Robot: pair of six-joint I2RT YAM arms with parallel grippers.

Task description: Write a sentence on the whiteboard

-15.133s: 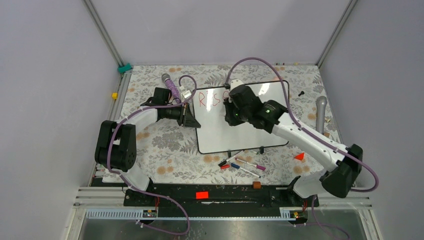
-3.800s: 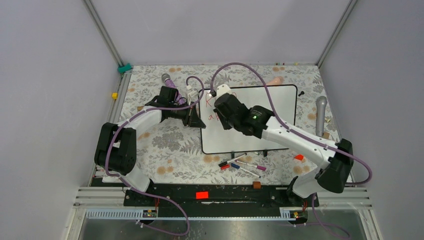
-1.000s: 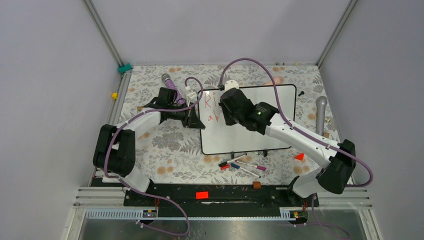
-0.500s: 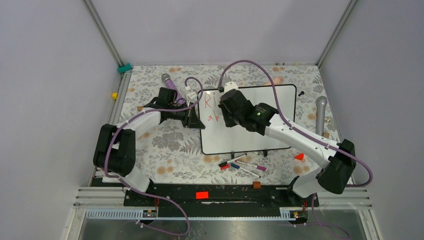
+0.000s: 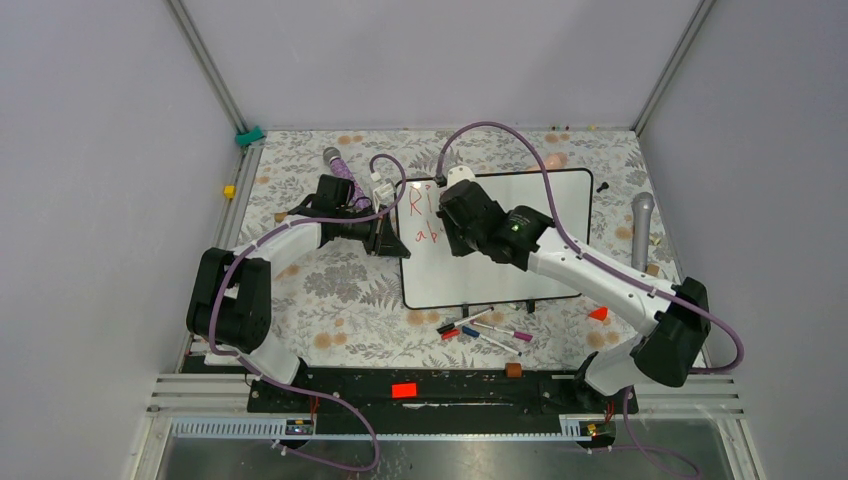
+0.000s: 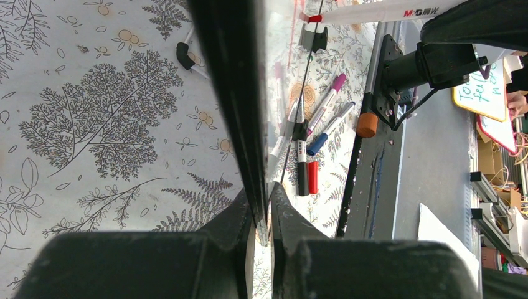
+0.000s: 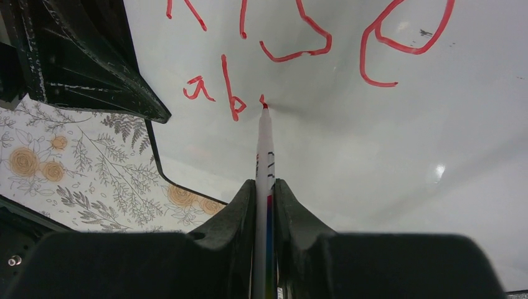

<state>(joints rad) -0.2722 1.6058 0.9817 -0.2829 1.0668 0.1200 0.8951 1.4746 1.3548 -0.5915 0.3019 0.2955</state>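
The whiteboard [image 5: 540, 210] is held tilted above the floral mat, black-rimmed and glossy. My left gripper [image 5: 394, 243] is shut on the whiteboard's left edge [image 6: 240, 112], pinching the rim between both fingers. My right gripper [image 5: 452, 225] is shut on a white marker [image 7: 264, 162] with a red tip touching the board. The sentence [image 7: 311, 43] reads "Rise" on the upper line and "ab" [image 7: 215, 90] on the lower line, with a short fresh stroke at the marker tip. In the top view the sentence [image 5: 425, 207] is partly hidden under my right wrist.
Several loose markers [image 5: 485, 328] lie below the board's near edge, also in the left wrist view [image 6: 311, 134]. A grey microphone [image 5: 640, 230] lies at the right, a purple-handled one [image 5: 340, 170] at the back left. A small red piece [image 5: 599, 313] and a brown cube [image 5: 513, 370] lie near the front.
Since the earliest frame the board has shifted right and a lower line "ab" has been added. Over the last second my right gripper edged slightly left and down; the left stays clamped.
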